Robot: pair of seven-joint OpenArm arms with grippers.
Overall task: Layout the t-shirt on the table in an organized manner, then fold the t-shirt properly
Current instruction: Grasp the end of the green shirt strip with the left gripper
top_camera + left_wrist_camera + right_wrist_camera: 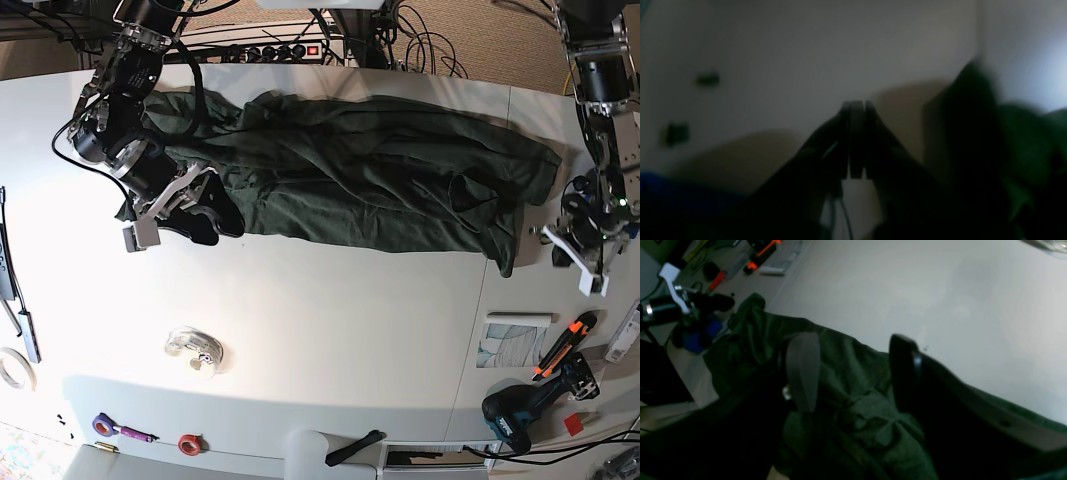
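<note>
The t-shirt (370, 170) lies stretched across the far half of the table (330, 300), its long axis running side to side in the base view, rumpled and creased rather than flat, with one end bunched under my right arm and the other end trailing off in a narrow tail near my left arm.

From my right wrist camera I see the cloth directly beneath the right gripper (853, 373): its fingers stand wide apart with green fabric between and below them, but nothing is pinched (the pads look clear of the cloth, though the lower part is dark). So the right gripper is spread and empty, sitting over the bunched end.

My left gripper (857, 140) is pressed fully shut, and I see nothing caught between its fingers. It sits off the other end of the garment, with the shirt showing only as a green blur to one side of the left wrist view.

I judge the right arm is the better placed: the shirt is straight under it, while the left must first travel inward to the tail end.
</note>
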